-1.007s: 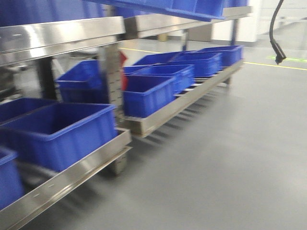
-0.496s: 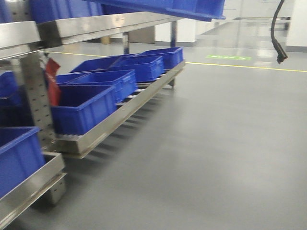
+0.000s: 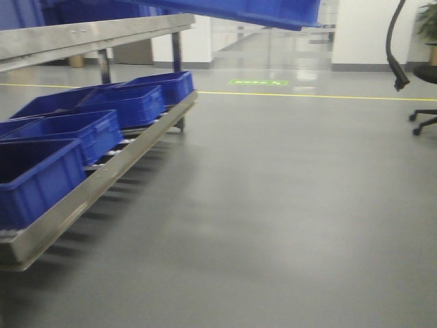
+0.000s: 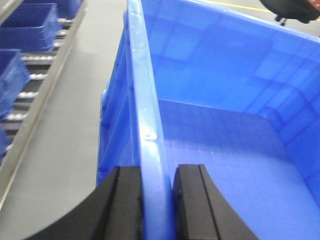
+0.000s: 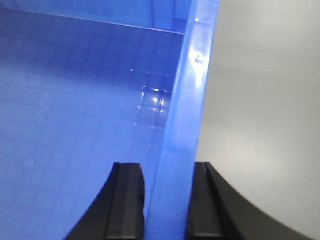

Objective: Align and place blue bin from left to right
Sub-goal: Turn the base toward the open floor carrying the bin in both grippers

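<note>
The left gripper (image 4: 155,200) is clamped over one rim of the blue bin (image 4: 225,125) and the right gripper (image 5: 167,200) over the opposite rim, with one finger inside and one outside each wall. The empty crate is thus held aloft between both arms. Placement is judged not yet done: the bin is carried above the grey floor (image 3: 287,205), beside the roller rack (image 3: 102,179) lined with darker blue bins (image 3: 41,181), and is yet to be set down and aligned.
</note>
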Tool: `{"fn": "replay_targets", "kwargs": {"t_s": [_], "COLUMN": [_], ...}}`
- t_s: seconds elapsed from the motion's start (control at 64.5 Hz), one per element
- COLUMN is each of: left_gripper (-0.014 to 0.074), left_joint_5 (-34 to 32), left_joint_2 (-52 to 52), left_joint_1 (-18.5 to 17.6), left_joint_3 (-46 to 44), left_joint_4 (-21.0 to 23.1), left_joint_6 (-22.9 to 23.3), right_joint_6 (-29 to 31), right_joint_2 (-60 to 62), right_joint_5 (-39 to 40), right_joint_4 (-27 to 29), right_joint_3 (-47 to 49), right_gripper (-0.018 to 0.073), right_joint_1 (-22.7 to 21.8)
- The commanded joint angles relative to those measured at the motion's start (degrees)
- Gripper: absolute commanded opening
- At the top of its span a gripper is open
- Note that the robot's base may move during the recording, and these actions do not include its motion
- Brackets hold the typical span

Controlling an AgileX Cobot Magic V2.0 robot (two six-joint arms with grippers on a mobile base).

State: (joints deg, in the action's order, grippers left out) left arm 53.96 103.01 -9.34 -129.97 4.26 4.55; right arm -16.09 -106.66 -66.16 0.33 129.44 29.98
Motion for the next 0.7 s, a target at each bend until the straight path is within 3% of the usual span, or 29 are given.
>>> {"fn": "replay_targets", "kwargs": {"t_s": [0.0, 0.682], "left_gripper": [-0.0111, -0.0111], "left_joint_5": [-7.0, -7.0], "left_joint_2": [-1.1, -1.1], "left_joint_1": [0.0, 0.0], "left_joint_3": [-0.9, -0.9], "left_joint_4": [0.1, 0.1], "left_joint_6": [-0.9, -0.9], "right_joint_6": [2.0, 2.0], "right_joint_2": [1.6, 1.6], "right_joint_5": [4.0, 4.0], "right_joint_4": [-1.2, -1.2], "right_joint_3": [1.2, 1.2], "right_gripper": [-0.0152, -0.0152], "right_joint_1": [-0.2, -0.2]}}
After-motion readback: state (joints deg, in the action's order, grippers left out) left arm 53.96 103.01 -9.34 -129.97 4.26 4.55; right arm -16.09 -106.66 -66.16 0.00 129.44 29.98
